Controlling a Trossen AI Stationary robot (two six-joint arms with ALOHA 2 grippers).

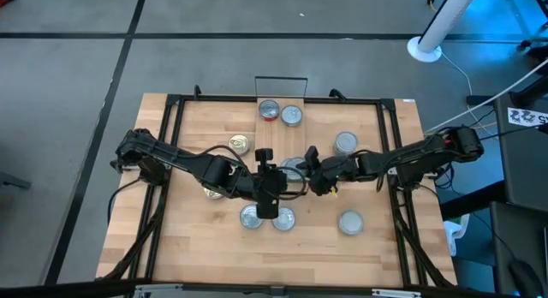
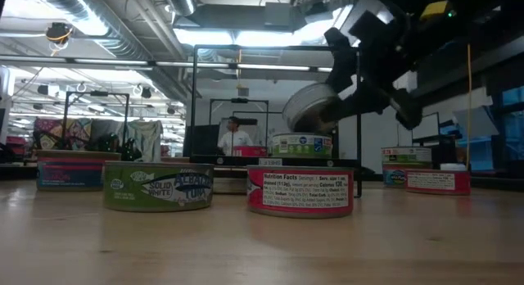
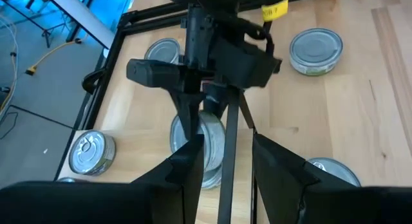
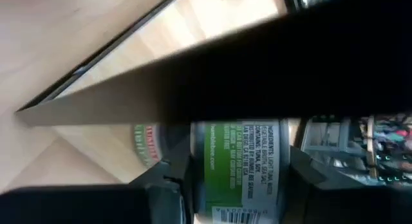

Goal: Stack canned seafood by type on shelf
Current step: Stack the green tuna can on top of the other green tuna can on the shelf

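A big wooden table with a black frame around it is seen from above, and both dark arms are stretched in over its middle. The shelf is set at the far side of the table, with thin black wire at its end. Two tins are stood on it there, one with a red label and one silver tin just beside it. The right gripper is held near the table's middle, and its fingers are pinched on a green-label tin. From table height, this tin is seen lifted and tilted above another tin. The left gripper is held just beside the right one, facing it. Its fingers are spread apart, and nothing is seen gripped between them. More tins are dotted around the table: a gold-topped tin on the left and a lone silver tin on the right.
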